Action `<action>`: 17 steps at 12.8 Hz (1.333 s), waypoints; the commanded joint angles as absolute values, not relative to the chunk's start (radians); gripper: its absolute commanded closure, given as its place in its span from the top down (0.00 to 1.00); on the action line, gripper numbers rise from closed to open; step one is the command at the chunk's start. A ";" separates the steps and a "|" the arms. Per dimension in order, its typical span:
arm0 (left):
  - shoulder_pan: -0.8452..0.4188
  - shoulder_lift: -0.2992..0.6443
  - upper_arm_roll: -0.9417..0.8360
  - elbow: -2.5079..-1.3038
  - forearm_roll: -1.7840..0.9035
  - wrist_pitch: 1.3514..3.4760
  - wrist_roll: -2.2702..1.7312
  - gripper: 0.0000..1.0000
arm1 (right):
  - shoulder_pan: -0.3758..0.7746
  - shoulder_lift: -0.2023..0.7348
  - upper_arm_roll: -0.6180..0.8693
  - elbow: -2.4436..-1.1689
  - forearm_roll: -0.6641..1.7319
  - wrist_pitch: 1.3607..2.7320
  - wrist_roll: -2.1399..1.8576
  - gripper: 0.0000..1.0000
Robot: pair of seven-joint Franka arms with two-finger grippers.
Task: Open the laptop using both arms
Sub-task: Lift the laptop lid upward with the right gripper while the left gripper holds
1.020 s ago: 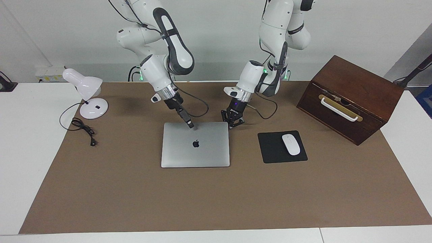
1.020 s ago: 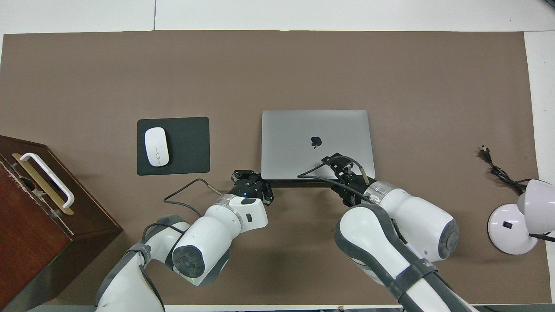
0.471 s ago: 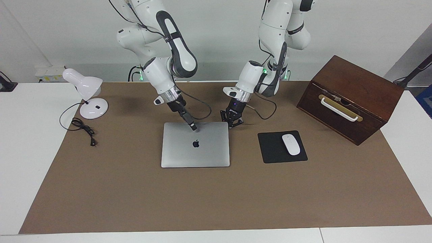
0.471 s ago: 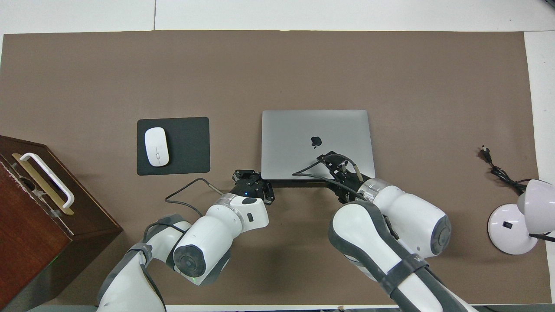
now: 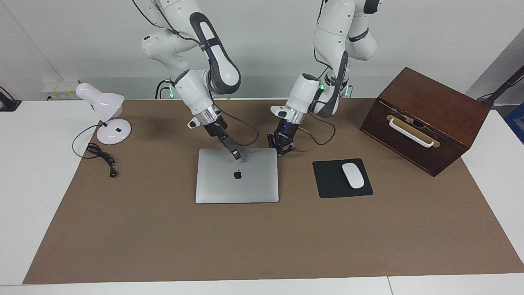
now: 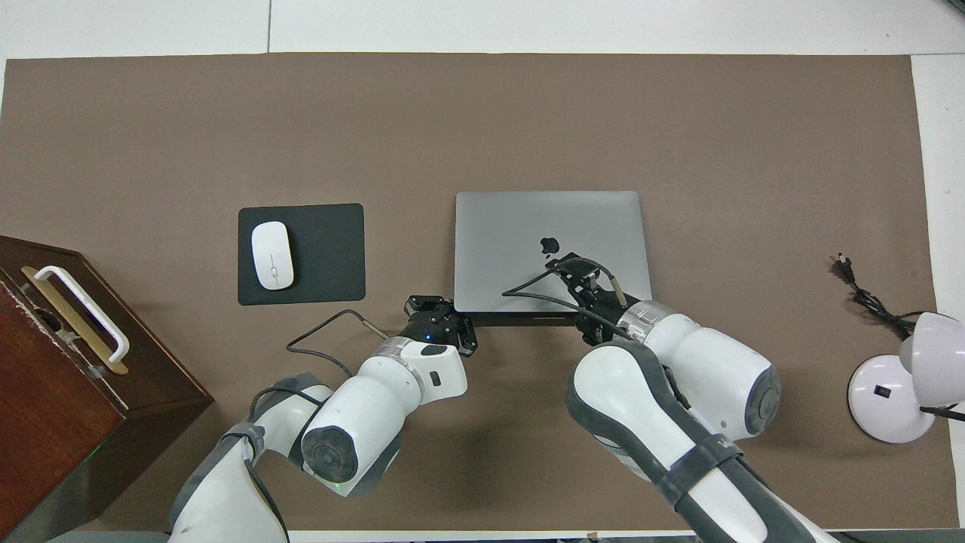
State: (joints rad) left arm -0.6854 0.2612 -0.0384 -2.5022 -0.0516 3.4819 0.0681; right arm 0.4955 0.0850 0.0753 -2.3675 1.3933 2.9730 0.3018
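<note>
The silver-grey laptop (image 5: 245,188) lies shut and flat on the brown mat in the middle of the table, logo up; it also shows in the overhead view (image 6: 513,226). My right gripper (image 5: 236,155) is tilted down, fingers spread, with its tip on or just above the lid between the logo and the edge nearest the robots (image 6: 564,265). My left gripper (image 5: 281,150) hangs low with fingers spread, just off the laptop's corner nearest the robots at the left arm's end (image 6: 439,311). I cannot tell whether it touches the laptop.
A black mouse pad (image 5: 327,184) with a white mouse (image 5: 353,175) lies beside the laptop toward the left arm's end. A brown wooden box (image 5: 425,119) stands past it. A white desk lamp (image 5: 108,119) and its cable (image 5: 100,157) sit at the right arm's end.
My right gripper has slid along the lid away from the robots, closer to the logo. My left gripper has hardly moved. The laptop stays shut.
</note>
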 commanded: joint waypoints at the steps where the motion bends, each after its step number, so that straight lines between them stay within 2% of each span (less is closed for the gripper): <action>1: -0.707 0.299 -0.023 -2.482 -0.061 3.504 0.087 0.00 | 0.502 0.143 0.075 -2.297 1.439 3.005 0.252 1.00; 5: -0.707 0.301 -0.023 -2.482 -0.061 3.504 0.087 0.00 | 0.503 0.158 0.077 -2.266 1.439 3.036 0.253 1.00; 9: -0.707 0.302 -0.023 -2.480 -0.061 3.502 0.089 0.00 | 0.499 0.204 0.077 -2.157 1.433 3.039 0.250 1.00; 14: -0.707 0.308 -0.023 -2.480 -0.061 3.504 0.087 0.00 | 0.425 0.258 0.074 -2.002 1.420 3.030 0.161 1.00; 17: -0.707 0.308 -0.021 -2.480 -0.061 3.504 0.089 0.00 | 0.393 0.276 0.074 -1.961 1.417 3.019 0.132 1.00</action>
State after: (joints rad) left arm -0.6863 0.2646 -0.0375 -2.4989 -0.0516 3.4838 0.0716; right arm 0.4193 0.2106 0.0722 -2.0163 1.3947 3.0124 0.1909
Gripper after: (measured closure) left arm 0.991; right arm 0.000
